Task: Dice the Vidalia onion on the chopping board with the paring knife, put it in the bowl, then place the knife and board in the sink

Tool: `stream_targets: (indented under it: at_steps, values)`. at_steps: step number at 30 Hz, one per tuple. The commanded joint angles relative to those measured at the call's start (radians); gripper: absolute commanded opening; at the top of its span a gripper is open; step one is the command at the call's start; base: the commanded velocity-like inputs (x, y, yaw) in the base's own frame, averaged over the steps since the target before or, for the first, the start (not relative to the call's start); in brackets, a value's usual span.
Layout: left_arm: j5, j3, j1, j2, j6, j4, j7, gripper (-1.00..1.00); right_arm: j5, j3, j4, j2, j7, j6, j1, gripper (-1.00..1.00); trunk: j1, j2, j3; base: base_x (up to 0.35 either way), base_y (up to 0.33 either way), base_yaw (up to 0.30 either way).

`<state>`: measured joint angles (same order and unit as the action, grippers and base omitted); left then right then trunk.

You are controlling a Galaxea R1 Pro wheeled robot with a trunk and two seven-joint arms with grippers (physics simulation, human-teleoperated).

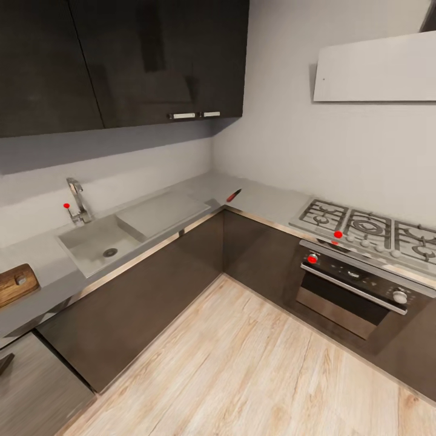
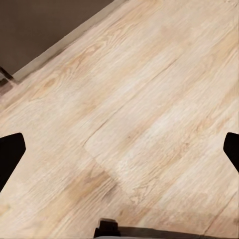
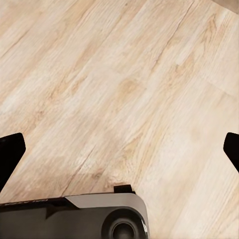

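Note:
The grey L-shaped countertop [image 1: 266, 203] runs along two walls. The grey sink [image 1: 91, 239], with its round drain, drainboard and chrome tap [image 1: 77, 200], sits in the left run. The brown chopping board [image 1: 15, 283] lies at the far left edge of the head view. The paring knife [image 1: 234, 195], red near its blade, rests on the countertop close to the inner corner. The onion and the bowl are out of view. My left gripper [image 2: 119, 154] and right gripper [image 3: 119, 154] both hang open over the wooden floor, with nothing between their fingers.
A gas hob [image 1: 369, 227] and an oven [image 1: 357, 290] with red knobs stand on the right run. Dark wall cabinets [image 1: 121, 60] hang above the sink, and a white hood [image 1: 375, 69] above the hob. Light plank floor [image 1: 242, 363] lies ahead. Part of my base [image 3: 99, 216] is below the right gripper.

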<state>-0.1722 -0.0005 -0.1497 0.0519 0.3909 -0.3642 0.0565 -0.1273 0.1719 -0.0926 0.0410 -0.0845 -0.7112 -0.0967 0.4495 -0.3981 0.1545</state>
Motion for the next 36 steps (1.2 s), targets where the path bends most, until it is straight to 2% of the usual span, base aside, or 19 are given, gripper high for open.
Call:
stream_targets:
  at_steps: [1, 5, 10, 12, 16, 19, 24, 28, 36]
  values:
    - [-0.009, -0.001, -0.001, 0.0, 0.008, -0.007, 0.005, 1.0, -0.011, 0.004, 0.001, 0.0, -0.008, -0.002, 0.0, 1.0, 0.001, -0.002, 0.002, 0.0, 0.0, 0.0]
    - [-0.009, -0.002, -0.001, 0.0, 0.022, -0.037, 0.004, 1.0, -0.011, 0.004, 0.001, 0.0, -0.008, -0.002, -0.001, 1.0, 0.001, -0.002, 0.002, 0.0, 0.0, 0.0]
    - [-0.011, -0.002, -0.001, 0.001, 0.031, -0.009, 0.007, 1.0, -0.011, 0.004, 0.001, 0.0, -0.008, -0.002, -0.001, 1.0, 0.001, -0.002, 0.002, 0.0, 0.0, 0.0]
    - [-0.012, -0.001, -0.001, 0.001, 0.063, 0.031, 0.006, 1.0, -0.011, 0.004, 0.001, 0.0, -0.008, -0.002, -0.001, 1.0, 0.001, -0.002, 0.002, 0.0, 0.0, 0.0]
    - [-0.012, -0.002, -0.001, -0.002, 0.169, 0.097, 0.001, 1.0, -0.011, 0.004, 0.001, 0.0, -0.008, -0.002, -0.001, 1.0, 0.001, -0.002, 0.002, 0.0, 0.0, 0.0]
    - [-0.012, -0.003, -0.001, -0.005, 0.191, 0.133, 0.001, 1.0, -0.011, 0.004, 0.001, 0.0, -0.008, -0.002, -0.002, 1.0, 0.001, -0.002, 0.002, 0.0, 0.0, 0.0]
    - [-0.012, -0.003, -0.001, -0.008, 0.195, 0.161, 0.0, 1.0, -0.011, 0.004, 0.001, 0.0, -0.008, -0.002, -0.001, 1.0, 0.001, -0.002, 0.002, 0.0, 0.0, 0.0]
    - [-0.012, -0.001, -0.001, -0.02, 0.187, 0.213, 0.0, 1.0, -0.011, 0.004, 0.001, 0.0, -0.008, -0.002, 0.0, 1.0, 0.001, -0.002, 0.002, 0.0, 0.0, 0.0]
    - [-0.011, -0.001, -0.001, -0.023, 0.14, 0.223, -0.001, 1.0, -0.011, 0.004, 0.001, 0.0, -0.008, -0.002, 0.0, 1.0, 0.001, -0.002, 0.002, 0.0, 0.0, 0.0]
